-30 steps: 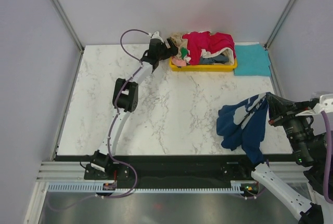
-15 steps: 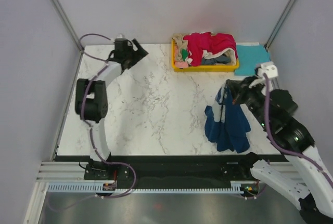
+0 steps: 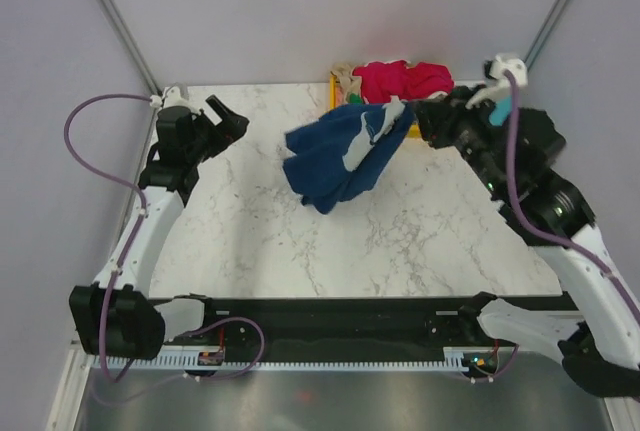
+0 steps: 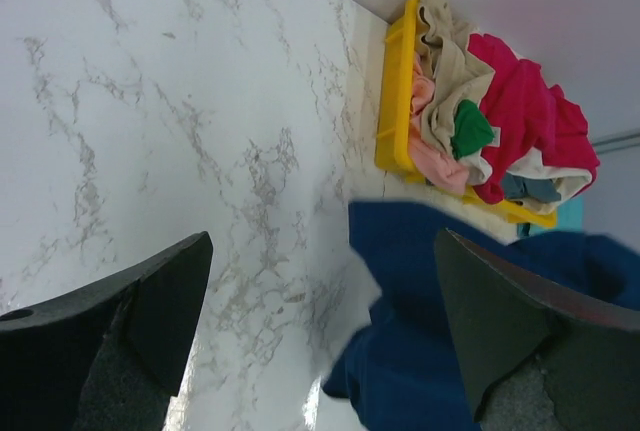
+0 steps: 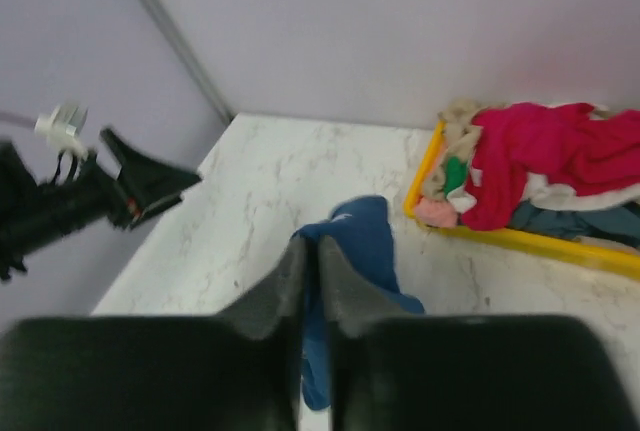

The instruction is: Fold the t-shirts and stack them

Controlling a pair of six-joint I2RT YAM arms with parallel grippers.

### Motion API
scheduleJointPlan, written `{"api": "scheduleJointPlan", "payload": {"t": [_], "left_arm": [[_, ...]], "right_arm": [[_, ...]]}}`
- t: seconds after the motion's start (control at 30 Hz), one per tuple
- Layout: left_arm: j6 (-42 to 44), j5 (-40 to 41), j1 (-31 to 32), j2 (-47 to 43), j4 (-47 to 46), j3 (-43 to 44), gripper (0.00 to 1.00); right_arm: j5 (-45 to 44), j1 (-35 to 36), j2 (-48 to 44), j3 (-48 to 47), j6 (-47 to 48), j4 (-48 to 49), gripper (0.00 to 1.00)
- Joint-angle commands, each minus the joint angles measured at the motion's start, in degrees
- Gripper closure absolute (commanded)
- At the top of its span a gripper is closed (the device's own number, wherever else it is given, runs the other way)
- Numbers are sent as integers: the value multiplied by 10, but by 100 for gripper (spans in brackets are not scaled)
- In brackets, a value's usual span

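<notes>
Marble table (image 3: 400, 241); right hand (image 3: 420, 119) pinches navy t-shirt (image 3: 335, 156); left hand (image 3: 228, 119) open.

Right hand (image 5: 312, 251) apparently pinching navy t-shirt (image 5: 365, 236), yellow tray (image 5: 520, 239) of heaped t-shirts (image 5: 540, 166) beyond

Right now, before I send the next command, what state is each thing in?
right pincer: shut on the navy t-shirt, raised near the tray.
navy t-shirt: unfolded, bunched, dangling from the right pincer.
left pincer: open, holding nothing.
yellow tray: at the table's far edge, heaped full.
crumpled t-shirts: unfolded, piled in the yellow tray, crimson-pink one on top.
</notes>
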State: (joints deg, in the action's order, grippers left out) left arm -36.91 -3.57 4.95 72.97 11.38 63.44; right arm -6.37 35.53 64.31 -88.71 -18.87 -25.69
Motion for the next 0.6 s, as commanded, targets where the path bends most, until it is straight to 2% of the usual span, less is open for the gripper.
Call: {"api": "scheduleJointPlan", "payload": {"t": [0.0,0.03,0.07,0.13,0.2,0.3,0.43,0.53,0.57], "left_arm": [[23,-13,-3,-73,33,-49,0],[21,-16,-3,-98,34,-70,0],[20,-17,-3,-106,34,-78,0],[14,-20,-3,-119,37,-100,0],[7,-26,-2,-116,37,-115,0],[-5,-28,-2,-89,34,-141,1],[-26,8,-1,-45,15,-176,2],[-35,15,-1,-13,10,-180,5],[-39,9,-1,-10,11,-180,7]], "right_arm": [[-237,-1,-102,68,-11,-37,69],[-276,-1,-141,150,-46,-51,15],[-316,-2,-156,195,-69,-81,2],[-360,-11,-184,312,-137,-116,2],[-361,-19,-193,364,-183,-161,2],[-330,-26,-212,426,-231,-157,2],[-241,-26,-219,455,-216,-96,2],[-94,-26,-194,480,-159,12,2],[-15,-25,-177,483,-150,72,2]]}}
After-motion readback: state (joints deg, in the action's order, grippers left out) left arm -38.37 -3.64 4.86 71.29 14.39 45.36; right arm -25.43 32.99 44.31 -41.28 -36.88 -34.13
